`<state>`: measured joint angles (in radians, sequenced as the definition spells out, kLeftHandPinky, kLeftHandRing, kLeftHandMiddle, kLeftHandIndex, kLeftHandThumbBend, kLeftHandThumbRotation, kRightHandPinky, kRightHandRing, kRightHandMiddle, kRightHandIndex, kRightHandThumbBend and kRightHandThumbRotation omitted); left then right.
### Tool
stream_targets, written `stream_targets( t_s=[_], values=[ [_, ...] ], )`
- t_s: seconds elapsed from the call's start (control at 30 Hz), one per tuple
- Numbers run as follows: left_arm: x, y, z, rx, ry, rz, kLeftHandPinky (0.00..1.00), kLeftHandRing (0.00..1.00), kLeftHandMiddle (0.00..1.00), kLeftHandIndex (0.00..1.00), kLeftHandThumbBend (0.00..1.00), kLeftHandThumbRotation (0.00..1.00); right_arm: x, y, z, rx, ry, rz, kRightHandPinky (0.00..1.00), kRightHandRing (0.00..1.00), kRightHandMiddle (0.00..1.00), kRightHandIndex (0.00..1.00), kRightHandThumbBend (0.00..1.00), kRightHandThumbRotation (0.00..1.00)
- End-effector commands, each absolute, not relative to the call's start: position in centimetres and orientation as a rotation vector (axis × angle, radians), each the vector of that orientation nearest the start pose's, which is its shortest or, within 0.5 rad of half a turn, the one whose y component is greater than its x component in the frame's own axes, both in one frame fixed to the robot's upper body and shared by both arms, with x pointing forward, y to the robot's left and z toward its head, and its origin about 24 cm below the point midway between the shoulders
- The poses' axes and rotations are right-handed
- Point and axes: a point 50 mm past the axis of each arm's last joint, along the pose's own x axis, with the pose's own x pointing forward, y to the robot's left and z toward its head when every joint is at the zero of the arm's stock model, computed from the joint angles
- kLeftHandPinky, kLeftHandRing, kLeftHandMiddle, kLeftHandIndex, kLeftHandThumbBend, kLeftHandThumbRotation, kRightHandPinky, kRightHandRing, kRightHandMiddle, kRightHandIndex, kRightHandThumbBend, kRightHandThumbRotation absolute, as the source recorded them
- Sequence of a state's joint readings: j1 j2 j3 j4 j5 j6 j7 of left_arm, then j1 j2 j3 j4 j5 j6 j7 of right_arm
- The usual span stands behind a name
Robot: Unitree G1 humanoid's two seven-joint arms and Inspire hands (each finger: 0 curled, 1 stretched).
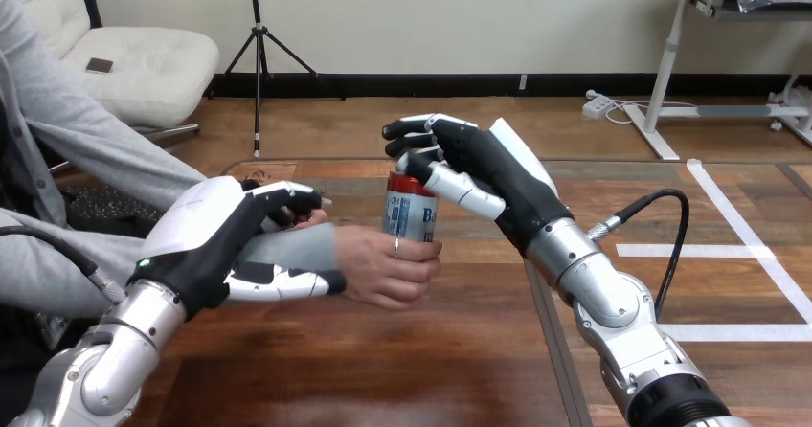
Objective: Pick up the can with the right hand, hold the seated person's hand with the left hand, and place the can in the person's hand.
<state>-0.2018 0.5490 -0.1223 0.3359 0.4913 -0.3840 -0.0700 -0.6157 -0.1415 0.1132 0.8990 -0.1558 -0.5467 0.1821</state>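
**Can upright, held by the person's hand**

Over the table (402, 370), my right hand (498, 173) had its fingers and thumb open at the top of the can (410, 207). My left hand (206, 231) was open at the person's wrist (297, 245), fingers over the grey sleeve and thumb beneath. The person's hand (383, 264) wrapped the can's lower half from the left. The can stood upright above the table's middle, long axis vertical. It had a red band on top and a pale body with blue lettering, partly covered.
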Motion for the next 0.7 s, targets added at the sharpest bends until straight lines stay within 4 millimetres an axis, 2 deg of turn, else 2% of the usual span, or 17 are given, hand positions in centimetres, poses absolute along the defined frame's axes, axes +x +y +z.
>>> stream_targets(
  t_s=[0.0,0.27,0.5,0.67],
  values=[
    [29.0,21.0,8.3,1.030,-0.280,-0.317,0.63,0.75,0.78,0.77,0.83,0.60,35.1,-11.9,8.1,-0.343,-0.305,0.404,0.61,0.69,0.75,0.76,1.00,0.91],
    [28.8,20.8,8.1,0.945,-0.293,-0.313,0.64,0.75,0.77,0.76,0.87,0.62,34.8,-12.4,7.8,-0.322,-0.295,0.383,0.61,0.70,0.75,0.77,1.00,0.89],
    [28.6,20.6,7.5,0.720,-0.315,-0.331,0.65,0.78,0.79,0.77,0.82,0.66,34.3,-12.9,7.4,-0.293,-0.302,0.375,0.63,0.72,0.76,0.76,1.00,0.90],
    [28.4,20.6,6.9,0.590,-0.327,-0.323,0.64,0.79,0.80,0.78,0.85,0.76,33.8,-13.3,7.2,-0.273,-0.313,0.371,0.65,0.74,0.76,0.76,1.00,0.92]
  ],
)
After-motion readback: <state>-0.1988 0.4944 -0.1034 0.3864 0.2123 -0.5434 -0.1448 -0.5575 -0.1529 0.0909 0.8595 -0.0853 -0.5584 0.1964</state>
